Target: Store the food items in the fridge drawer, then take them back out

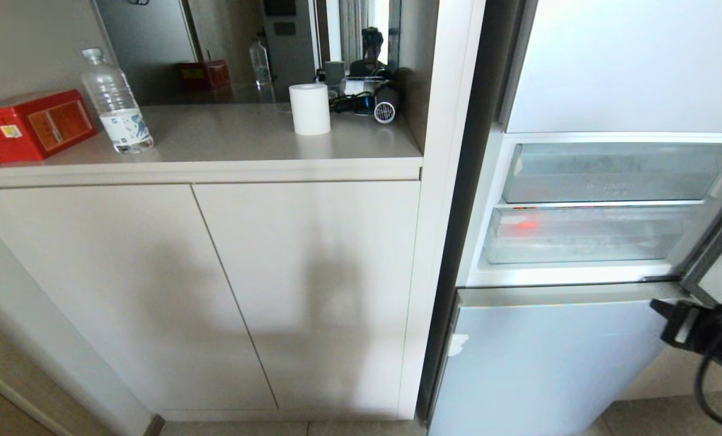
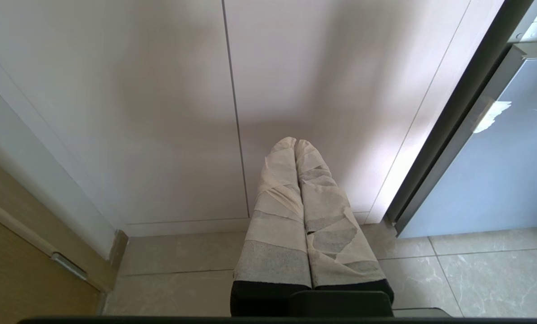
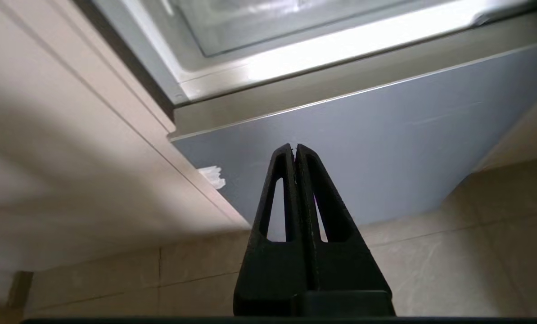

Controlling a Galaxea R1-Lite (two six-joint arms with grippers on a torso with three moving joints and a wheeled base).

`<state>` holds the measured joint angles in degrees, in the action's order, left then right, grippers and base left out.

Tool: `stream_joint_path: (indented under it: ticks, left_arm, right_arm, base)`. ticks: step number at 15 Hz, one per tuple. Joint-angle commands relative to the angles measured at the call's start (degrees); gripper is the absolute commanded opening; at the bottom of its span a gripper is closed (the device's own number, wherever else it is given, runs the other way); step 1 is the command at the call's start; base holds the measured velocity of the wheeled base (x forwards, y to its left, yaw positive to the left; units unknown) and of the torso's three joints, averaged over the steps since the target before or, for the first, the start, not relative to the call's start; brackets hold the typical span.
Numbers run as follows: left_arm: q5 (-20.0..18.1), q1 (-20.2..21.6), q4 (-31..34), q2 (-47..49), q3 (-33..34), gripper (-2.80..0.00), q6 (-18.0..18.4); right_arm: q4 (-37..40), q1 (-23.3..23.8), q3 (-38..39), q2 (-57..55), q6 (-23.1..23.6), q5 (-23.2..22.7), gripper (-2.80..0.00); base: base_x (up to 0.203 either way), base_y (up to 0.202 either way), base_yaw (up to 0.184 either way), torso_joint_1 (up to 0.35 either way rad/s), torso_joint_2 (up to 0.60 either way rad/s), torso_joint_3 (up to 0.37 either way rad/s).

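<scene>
No readable text anywhere. Water bottle (image 1: 116, 103) at the counter's (image 1: 227, 142) left end is showing a blue-and-white label, red box (image 1: 31, 124) at the left edge is carrying an orange panel and yellow sticker, upper clear bin (image 1: 609, 172) is showing faint embossed lettering: all illegible.
</scene>
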<state>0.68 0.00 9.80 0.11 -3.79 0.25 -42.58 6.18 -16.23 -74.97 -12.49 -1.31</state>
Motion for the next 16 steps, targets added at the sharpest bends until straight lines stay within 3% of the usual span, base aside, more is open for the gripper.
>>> stream_joint_path:
  ticks: [1,5,8,11,16]
  left_arm:
    - [0.02,0.0,0.04,-0.02,0.01,-2.8,0.02]
    - [0.02,0.0,0.04,-0.02,0.01,-2.8,0.02]
    - [0.02,0.0,0.04,-0.02,0.01,-2.8,0.02]
    - [0.02,0.0,0.04,-0.02,0.01,-2.8,0.02]
    - [0.02,0.0,0.04,-0.02,0.01,-2.8,0.03]
  right_arm:
    - [2.6,-0.51,6.0,22.18,0.92,0.21,-2.8]
    - [25.42,-4.05,12.07,55.61,10.1,0.79,-2.8]
    - [35.09,-5.31,14.27,72.96,15.13,0.29,-2.8]
    - [43.02,-6.45,16.23,75.06,19.33,-0.01,-2.8]
    - [42.94,-6.45,16.23,75.06,18.29,0.08,-2.8]
  base:
    - [0.0,0.0,0.0,0.0,0.0,0.0]
    - [0.0,0.0,0.0,0.0,0.0,0.0]
    - [0.0,0.0,0.0,0.0,0.0,0.0]
    - [0.0,0.0,0.0,0.0,0.0,0.0]
    - [0.0,0.0,0.0,0.0,0.0,0.0]
